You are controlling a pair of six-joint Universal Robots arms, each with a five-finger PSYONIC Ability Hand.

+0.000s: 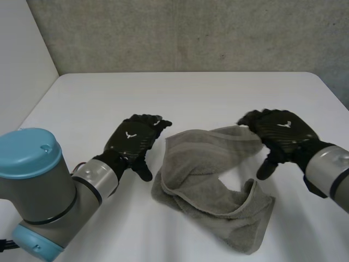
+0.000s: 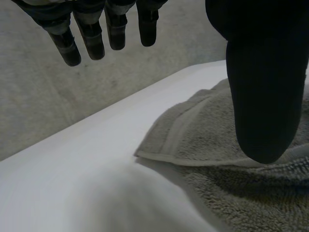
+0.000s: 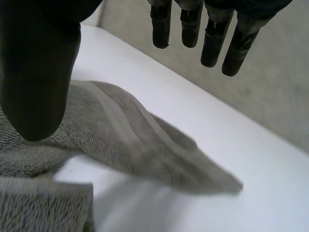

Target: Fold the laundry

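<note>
White table (image 1: 191,98), surface flat, far corners rounded. A grey-green towel (image 1: 207,185) lies directly on it, toward the near middle. The towel is crumpled and loosely twisted into uneven folds, its banded hem turned up.

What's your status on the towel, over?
Left hand open, beside towel. Right hand open, over its far corner. Towel rumpled on table, not folded. Nothing in the way.

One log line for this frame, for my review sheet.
towel: crumpled, unfolded | left hand: open, beside towel | right hand: open, at towel's far corner | held: nothing
</note>
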